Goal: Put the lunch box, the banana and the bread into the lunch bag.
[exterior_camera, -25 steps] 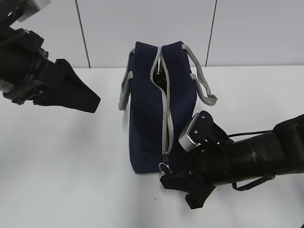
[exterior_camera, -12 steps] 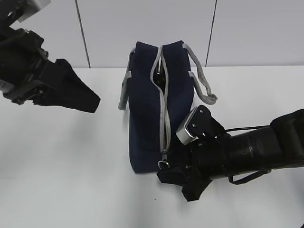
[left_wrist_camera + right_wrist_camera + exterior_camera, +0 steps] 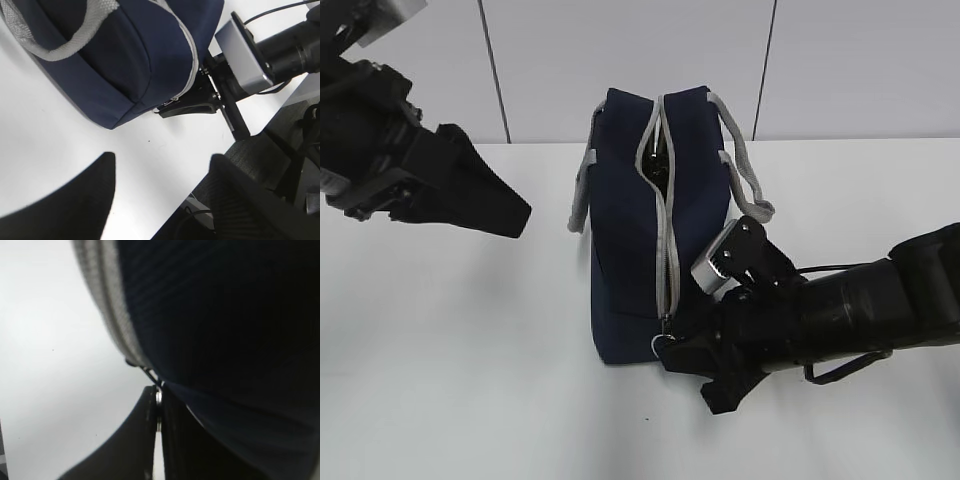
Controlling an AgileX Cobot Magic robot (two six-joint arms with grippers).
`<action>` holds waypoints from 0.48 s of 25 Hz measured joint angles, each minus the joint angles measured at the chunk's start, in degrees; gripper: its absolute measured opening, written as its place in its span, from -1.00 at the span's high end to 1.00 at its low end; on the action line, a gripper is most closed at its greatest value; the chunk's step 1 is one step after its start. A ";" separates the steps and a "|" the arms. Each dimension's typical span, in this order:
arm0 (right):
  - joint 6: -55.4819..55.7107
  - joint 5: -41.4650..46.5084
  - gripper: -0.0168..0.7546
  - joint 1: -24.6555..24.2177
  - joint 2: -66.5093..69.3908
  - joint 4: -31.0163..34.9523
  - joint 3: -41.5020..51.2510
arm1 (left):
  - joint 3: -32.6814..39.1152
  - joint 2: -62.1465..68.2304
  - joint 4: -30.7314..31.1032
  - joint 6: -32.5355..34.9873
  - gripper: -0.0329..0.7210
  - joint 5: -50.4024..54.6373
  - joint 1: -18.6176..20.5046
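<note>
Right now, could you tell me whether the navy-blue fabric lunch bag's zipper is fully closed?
Not fully. The navy-blue fabric lunch bag gapes at the far top end, and its grey zipper is open down to the slider at the near end.

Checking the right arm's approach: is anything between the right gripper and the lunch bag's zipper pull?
Nothing visible. The right gripper is shut on the ring pull at the lunch bag's near bottom corner; only bare table surrounds it.

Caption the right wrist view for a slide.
Right gripper pinches the ring pull at the low end of the lunch bag zipper.
</note>
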 joint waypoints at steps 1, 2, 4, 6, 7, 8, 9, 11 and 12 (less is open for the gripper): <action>1.29 -0.35 0.99 0.00 -0.44 -1.15 0.00 | 0.00 0.00 0.00 0.00 -0.18 0.00 0.00; 2.96 -0.86 1.00 0.00 -1.06 -2.34 0.00 | 0.00 0.00 0.00 0.00 -0.18 0.00 0.00; 6.50 -2.09 1.00 0.00 -2.39 -5.62 0.00 | 0.00 0.00 0.00 0.00 -0.18 0.00 0.00; 10.60 -3.03 1.00 0.00 -4.57 -9.20 0.00 | 0.00 0.00 0.00 0.00 -0.18 0.00 0.00; 12.26 -3.18 1.00 0.00 -5.43 -10.69 0.00 | 0.00 0.00 0.00 0.00 -0.18 0.00 0.00; 14.14 -3.14 1.00 0.00 -6.46 -12.73 0.00 | 0.00 0.00 0.00 0.00 -0.18 0.00 0.00; 15.90 -3.14 1.00 0.00 -7.47 -14.38 0.00 | 0.00 0.00 0.00 0.00 -0.18 0.00 0.00; 19.02 -3.14 1.00 0.00 -9.20 -16.96 0.00 | 0.00 0.00 0.00 0.00 -0.18 0.00 0.00; 20.65 -3.14 1.00 0.00 -10.26 -18.40 0.00 | 0.00 0.00 0.00 0.00 -0.18 0.00 0.00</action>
